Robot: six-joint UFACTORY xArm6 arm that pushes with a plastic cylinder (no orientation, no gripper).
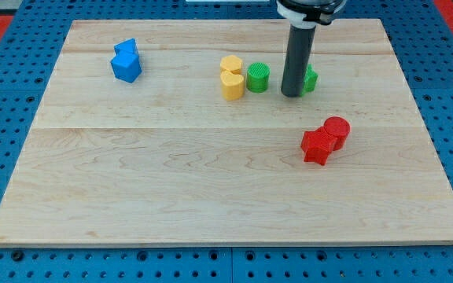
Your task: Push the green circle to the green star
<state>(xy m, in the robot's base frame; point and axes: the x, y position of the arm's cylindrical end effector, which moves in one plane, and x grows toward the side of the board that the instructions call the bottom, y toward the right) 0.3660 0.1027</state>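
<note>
The green circle (258, 78) stands on the wooden board (211, 189) just right of two yellow blocks. The green star (311, 79) lies further to the view's right and is mostly hidden behind my rod. My tip (291, 94) rests on the board between the two green blocks, touching or nearly touching the star's left side and a short gap right of the circle.
Two yellow blocks (232, 77) sit touching each other, left of the green circle. Two blue blocks (126, 61) are at the upper left. A red circle (336, 130) and a red star-like block (317, 147) sit together at the right.
</note>
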